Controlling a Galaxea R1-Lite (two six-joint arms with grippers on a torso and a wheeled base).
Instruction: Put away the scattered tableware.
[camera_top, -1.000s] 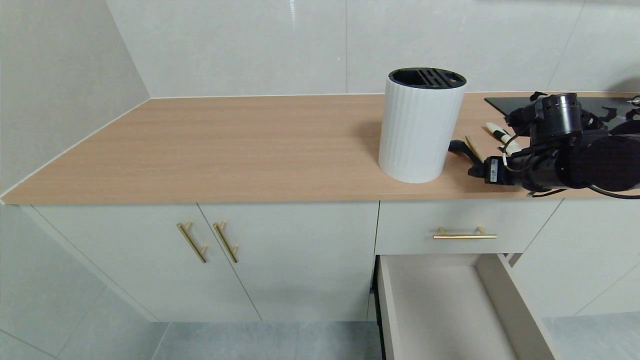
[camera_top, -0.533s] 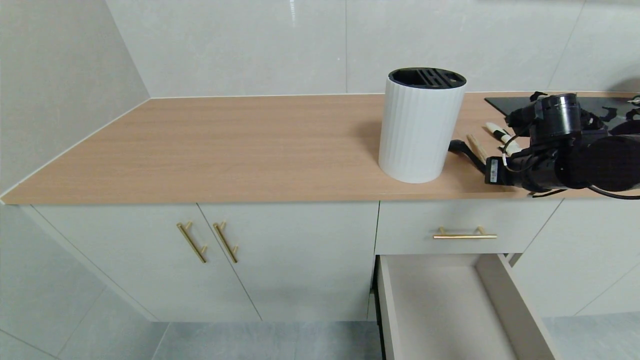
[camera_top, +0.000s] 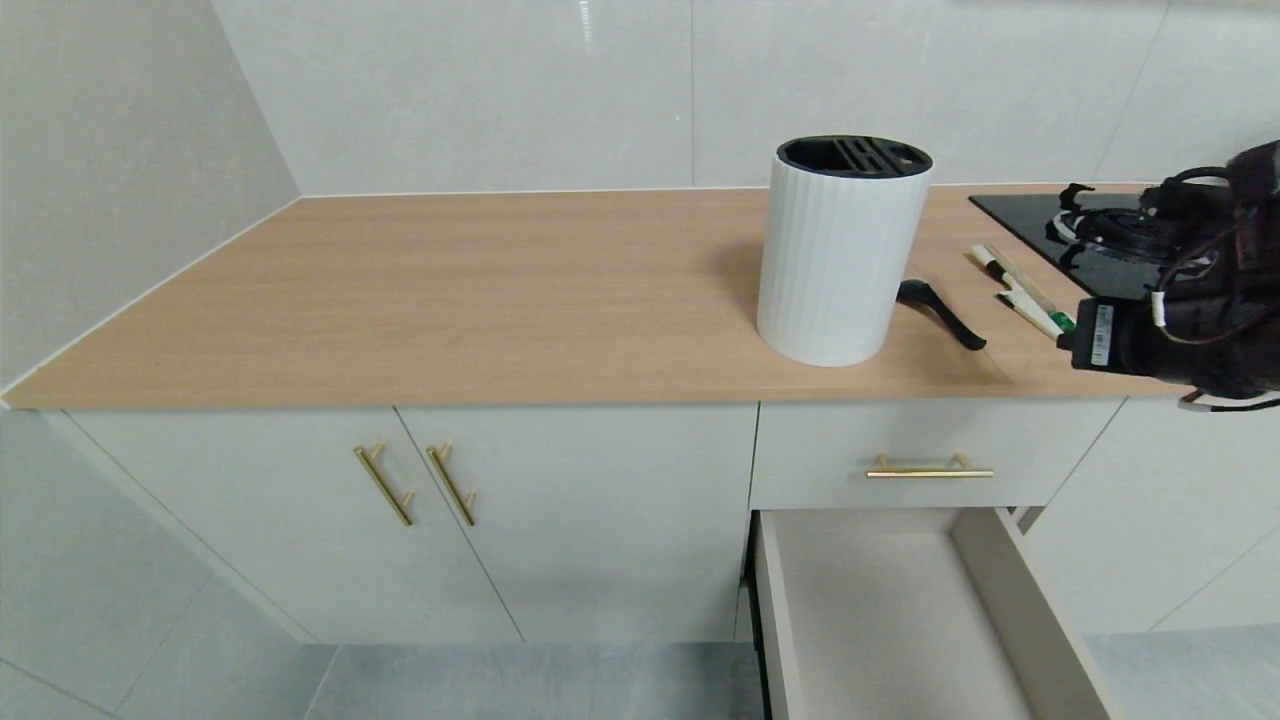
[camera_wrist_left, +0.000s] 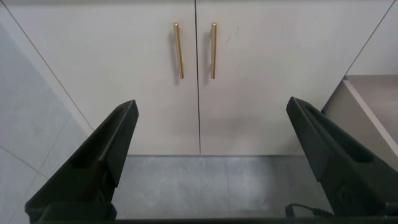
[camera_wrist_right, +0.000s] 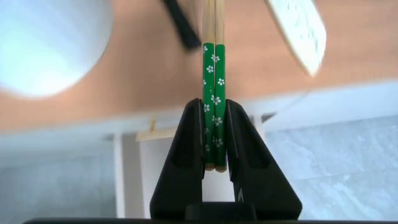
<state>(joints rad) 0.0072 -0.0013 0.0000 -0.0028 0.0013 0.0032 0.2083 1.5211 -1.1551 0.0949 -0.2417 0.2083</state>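
Pale tiled walls are backing a long wooden countertop, which is running over white cabinet doors with gold bar handles. Below a closed drawer, a lower drawer is standing pulled out at the right. A black cooktop is lying at the far right of the countertop. A white ribbed utensil holder with a black slotted top is standing upright to its left. The left gripper is hanging low in front of the cabinet doors, above the grey floor, with its fingers spread wide apart. The right gripper is sitting at the front right edge of the countertop, its fingers pressed onto the green flowered ends of a pair of chopsticks. The chopsticks are pointing back over the countertop. A black-handled utensil is lying just beside the holder, and a white-handled utensil is lying near the cooktop. Whether the chopsticks are touching the wood cannot be told.
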